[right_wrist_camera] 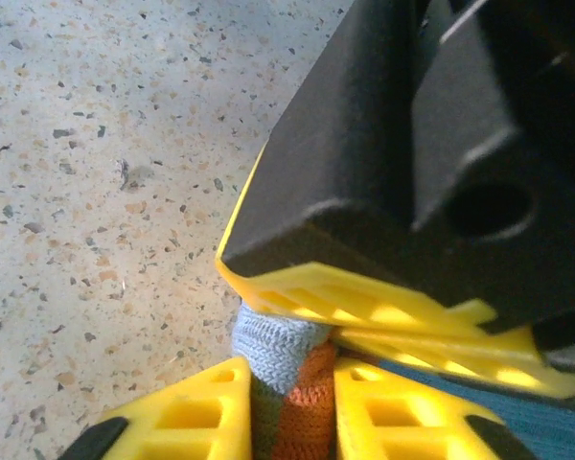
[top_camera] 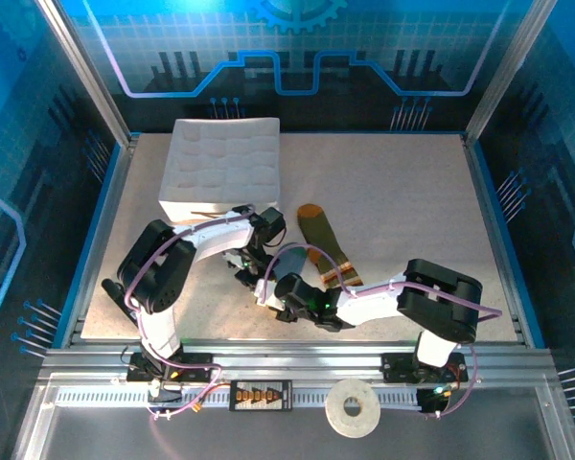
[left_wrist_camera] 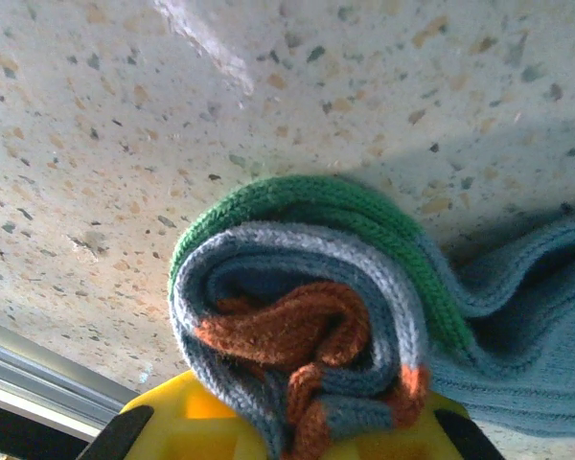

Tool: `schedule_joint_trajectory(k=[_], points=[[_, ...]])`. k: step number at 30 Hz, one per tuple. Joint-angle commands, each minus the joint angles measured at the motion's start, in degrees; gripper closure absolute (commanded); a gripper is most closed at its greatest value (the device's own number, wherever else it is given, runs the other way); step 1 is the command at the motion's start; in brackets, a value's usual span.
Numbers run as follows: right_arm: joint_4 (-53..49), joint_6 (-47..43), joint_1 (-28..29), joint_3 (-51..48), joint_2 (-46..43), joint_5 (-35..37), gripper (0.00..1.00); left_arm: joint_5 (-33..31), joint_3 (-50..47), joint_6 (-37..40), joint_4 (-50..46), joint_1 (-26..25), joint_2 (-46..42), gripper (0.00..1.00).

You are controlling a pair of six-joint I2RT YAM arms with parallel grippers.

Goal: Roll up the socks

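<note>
Grey-blue sock (partly rolled) pinched by right gripper.

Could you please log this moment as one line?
left gripper: shut on grey-blue sock, partly rolled | right gripper: shut on same roll | olive-green sock: flat on table, unrolled

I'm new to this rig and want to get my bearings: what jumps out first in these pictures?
The half-rolled grey-blue sock, a tight spiral of blue, green and orange, sits near the front middle of the table, pinched by both the left claw and the right claw. Just behind them the olive-green sock lies flat, and a white tray sits at the back left.
</note>
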Motion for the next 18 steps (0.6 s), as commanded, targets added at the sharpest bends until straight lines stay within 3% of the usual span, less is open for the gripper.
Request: schedule_joint_trajectory(k=[1, 3, 5, 11, 15, 18], points=[[-5.5, 2.9, -1.2, 0.1, 3.6, 1.7, 0.87, -1.2, -3.8, -0.2, 1.8, -0.5, 2.2, 1.00], [-5.9, 4.5, -2.2, -1.0, 3.2, -0.6, 0.93, -0.9, -3.9, 0.0, 1.8, -0.1, 0.1, 0.97], [-6.4, 6.7, -4.1, -2.3, 3.1, -4.8, 0.99, -1.1, -4.3, -0.3, 1.9, 0.5, -2.8, 0.85], [-2.7, 12.2, -11.4, -6.4, 3.4, -23.3, 1.00, -2.5, -6.2, -0.6, 2.4, 3.2, -11.1, 0.42], [0.1, 15.5, -15.8, -7.1, 5.3, -31.6, 1.00, -5.0, -7.8, 0.2, 3.5, 4.9, -15.8, 0.31], [1.7, 18.1, -19.0, -7.3, 6.9, -37.0, 1.00, -6.6, -8.7, 2.2, 4.6, 5.4, -18.7, 0.30]])
